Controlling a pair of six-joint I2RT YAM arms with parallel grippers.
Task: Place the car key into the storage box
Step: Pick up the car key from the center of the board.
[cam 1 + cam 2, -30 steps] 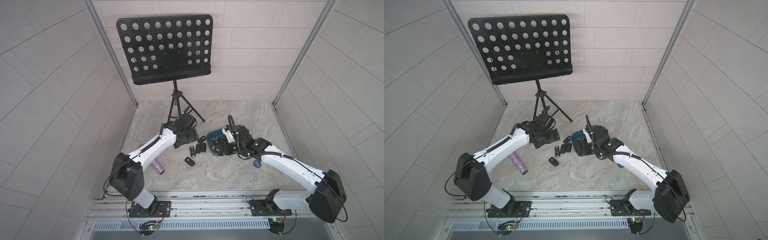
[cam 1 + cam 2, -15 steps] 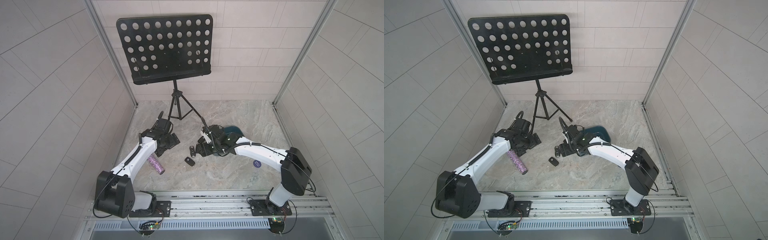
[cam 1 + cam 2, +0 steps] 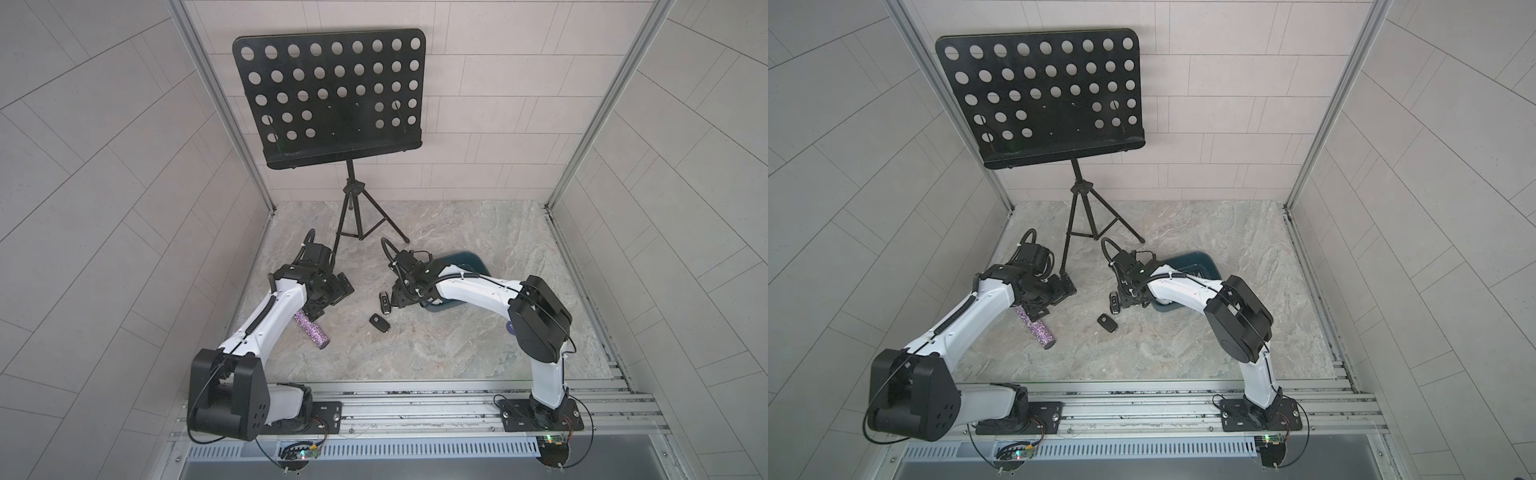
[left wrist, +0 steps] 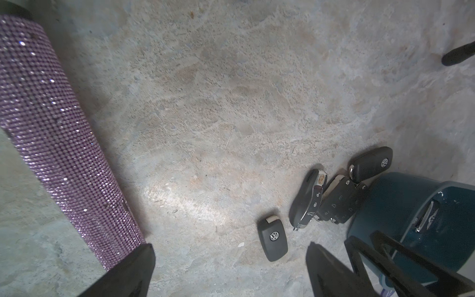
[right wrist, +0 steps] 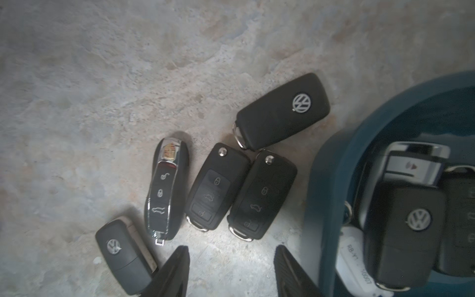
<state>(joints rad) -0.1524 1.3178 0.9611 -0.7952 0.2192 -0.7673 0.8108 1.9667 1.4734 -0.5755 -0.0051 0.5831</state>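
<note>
Several black car keys lie on the stone floor. In the right wrist view, two flip keys lie side by side, with a chrome-trimmed key beside them, a VW key beyond them and another VW key close to one finger. The dark teal storage box holds more keys. My right gripper hangs open just short of the flip keys, with bare floor between its fingers. My left gripper is open and empty, with a VW key a little ahead. Both top views show the right gripper beside the box.
A purple glitter cylinder lies on the floor under my left gripper. A black perforated music stand stands on its tripod at the back, one foot near the left arm. Tiled walls close in three sides.
My right arm has swung from over the storage box to the keys on the floor, and its jaws have narrowed. My left arm has pulled back to the left, away from the keys.
</note>
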